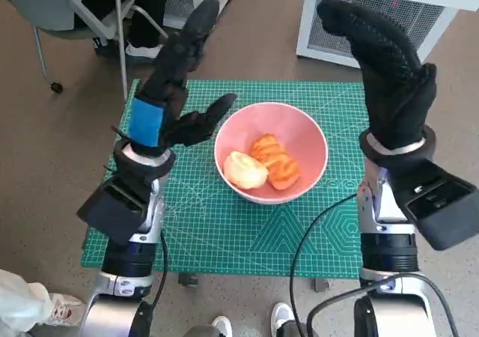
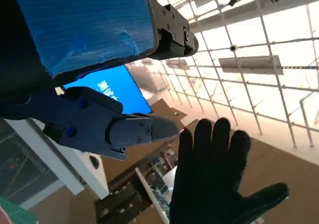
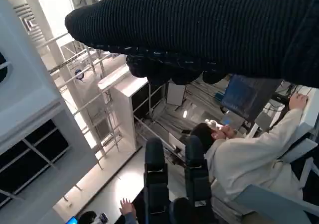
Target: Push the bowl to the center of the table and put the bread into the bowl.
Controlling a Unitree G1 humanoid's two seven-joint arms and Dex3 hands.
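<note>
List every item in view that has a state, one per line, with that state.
bowl: upright near the mat's middle, holding both breads.
orange bread: inside the bowl, touching the pale bread.
pale bread: inside the bowl, at its near-left side.
cutting mat: flat on the table under the bowl.
left hand: raised, fingers apart, holding nothing.
right hand: raised, fingers together, holding nothing.

The pink bowl (image 1: 271, 152), mid-mat (image 1: 224, 232), holds two bread pieces (image 1: 263, 164); each robot hand, left (image 1: 176, 90) and right (image 1: 385, 71), is raised, holding nothing.
</note>
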